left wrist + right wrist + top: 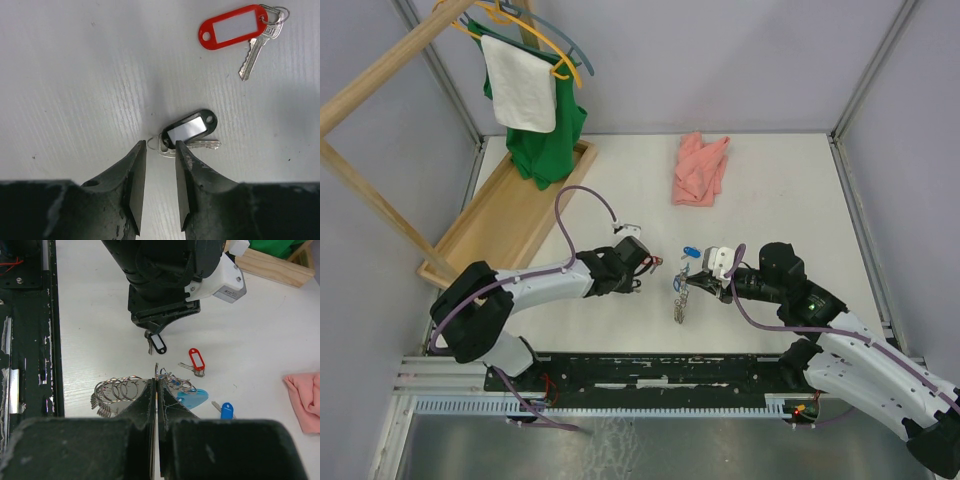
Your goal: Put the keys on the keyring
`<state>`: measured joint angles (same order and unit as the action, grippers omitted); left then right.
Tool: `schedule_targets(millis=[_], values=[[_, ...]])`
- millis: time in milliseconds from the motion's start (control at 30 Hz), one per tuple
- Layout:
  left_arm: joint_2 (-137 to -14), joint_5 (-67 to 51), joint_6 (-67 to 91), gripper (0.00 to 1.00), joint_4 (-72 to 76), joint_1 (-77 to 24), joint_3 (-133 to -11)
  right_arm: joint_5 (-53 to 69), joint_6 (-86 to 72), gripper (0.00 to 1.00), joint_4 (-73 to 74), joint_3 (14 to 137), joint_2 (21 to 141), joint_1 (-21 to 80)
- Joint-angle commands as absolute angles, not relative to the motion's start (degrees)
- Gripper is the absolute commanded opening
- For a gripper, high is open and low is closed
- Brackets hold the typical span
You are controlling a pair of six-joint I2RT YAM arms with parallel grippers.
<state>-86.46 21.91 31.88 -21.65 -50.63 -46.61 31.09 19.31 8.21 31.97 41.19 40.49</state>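
Note:
My left gripper (160, 147) is open and low over the table. Its fingertips straddle the ring end of a black-tagged key (190, 131). A red-tagged key (235, 27) lies beyond it. In the top view my left gripper (642, 275) faces my right gripper (692, 285). My right gripper (157, 382) is shut on the wire of the keyring (117, 390), whose silvery rings hang toward the front. The keyring's light-blue tag (195, 398) lies toward the back. The black key (157, 343), the red key (196, 360) and a blue-tagged key (226, 410) lie on the table.
A pink cloth (700, 168) lies at the back. A wooden tray (510, 215) stands at the back left under a hanger rack with green and white garments (535, 100). A black rail (650, 370) runs along the near edge.

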Motion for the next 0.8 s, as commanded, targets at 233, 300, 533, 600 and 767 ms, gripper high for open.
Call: schedule_targets(millis=[233,300,533,600,767], values=[[-77.11,14.18,31.78,0.57,-16.33,-48.09,-44.21,32.49,18.61,0.01,4.16,32.42,40.36,40.56],[-73.51,10.36,30.07,0.59,-12.12,-45.64,-40.56,32.51,18.57,0.01,4.15,32.35,40.42,40.54],[-66.76,-6.08,22.7,0.58,3.49,-36.55,-28.67,33.01,18.63,0.01,4.2,32.29,40.26,40.58],[-66.78,-9.13,22.84,0.57,7.32,-34.91,-26.93,33.04,18.71,0.01,4.4,32.29,40.17,40.56],[-69.87,-17.26,26.4,0.55,18.88,-29.69,-22.31,33.02,18.72,0.01,4.44,32.28,40.3,40.57]])
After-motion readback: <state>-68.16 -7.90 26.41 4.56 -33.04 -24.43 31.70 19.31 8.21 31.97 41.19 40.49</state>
